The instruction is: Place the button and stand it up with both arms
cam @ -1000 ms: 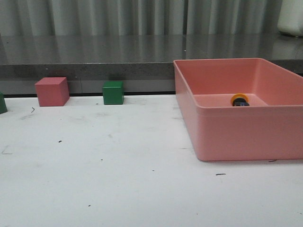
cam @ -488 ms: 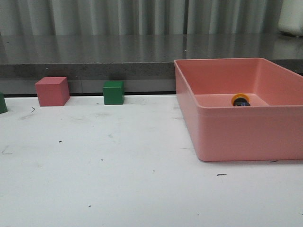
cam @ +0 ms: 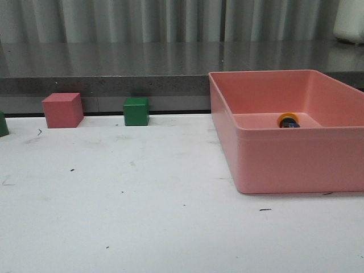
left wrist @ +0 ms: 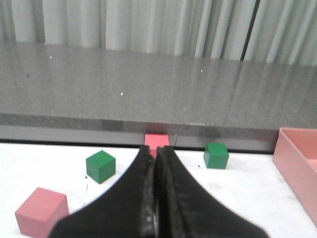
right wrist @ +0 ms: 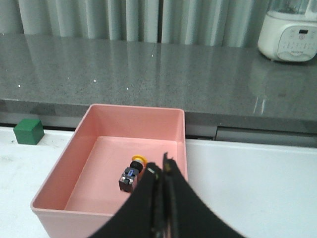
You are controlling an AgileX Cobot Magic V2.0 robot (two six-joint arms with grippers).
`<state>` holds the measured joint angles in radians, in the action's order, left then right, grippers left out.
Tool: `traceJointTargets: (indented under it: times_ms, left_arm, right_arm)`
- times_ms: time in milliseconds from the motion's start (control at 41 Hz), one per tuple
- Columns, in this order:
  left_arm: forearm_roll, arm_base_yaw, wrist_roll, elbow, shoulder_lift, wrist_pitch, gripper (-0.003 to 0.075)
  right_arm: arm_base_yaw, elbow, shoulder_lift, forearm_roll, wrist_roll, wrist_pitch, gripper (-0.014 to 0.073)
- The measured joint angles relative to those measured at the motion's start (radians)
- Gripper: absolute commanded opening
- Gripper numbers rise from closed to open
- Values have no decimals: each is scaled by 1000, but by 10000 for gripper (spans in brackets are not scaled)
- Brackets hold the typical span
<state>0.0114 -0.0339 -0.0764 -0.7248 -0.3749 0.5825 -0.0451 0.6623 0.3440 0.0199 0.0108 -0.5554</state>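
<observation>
The button [right wrist: 132, 173] lies on its side on the floor of the pink bin [right wrist: 59, 183], well inside the walls, ahead of and below the right gripper [right wrist: 162, 171]. Its yellow cap points away from those jaws and its clear-blue base toward them.

The main risk is in the pick. The button is small and lies flat, so jaws coming down with too little gap could knock it or roll it on its round cap toward a wall, where a finger may not fit between it and the wall. A grip taken on the rounded cap would probably slip. It will also have to be turned upright, so a handover between the arms could drop it if one lets go early.

The right jaws are pressed together and hold nothing. The left gripper [left wrist: 155, 163] is also closed and empty, with a red cube [left wrist: 157, 142] straight beyond its tips and green cubes [left wrist: 100, 166] to either side on the white surface [cam: 142, 205]. Both jaws would need to part before any grasp.
</observation>
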Motion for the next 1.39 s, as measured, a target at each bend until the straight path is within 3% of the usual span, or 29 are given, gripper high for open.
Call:
traceJointTargets:
  times_ms: [293,707,756,805,951,1000,1049,1098,1390]
  left_arm:
    - [0,0,0,0,-101,22,-20]
    - [0,0,0,0,-109,22,-19]
    - [0,0,0,0,-109,22,-6]
    - [0,0,0,0,-109,22,48]
    - [-23,0,0,0,-109,22,375]
    - [-30,0,0,0,-109,22,459]
    - [-33,0,0,0,-109,22,516]
    - [-35,0,0,0,-109,22,526]
    - [-37,0,0,0,-109,22,510]
  right_arm:
    - [0,0,114,0,0,-36,-68]
    - [0,0,121,0,0,-36,-60]
    - [0,0,121,0,0,-36,-27]
    - [0,0,121,0,0,-36,69]
    - [0,0,121,0,0,-36,444]
    - [0,0,121,0,0,-36,518]
    - [0,0,121,0,0,-36,556]
    - [0,0,121,0,0,-36,563]
    - [0,0,121,0,0,-36,561]
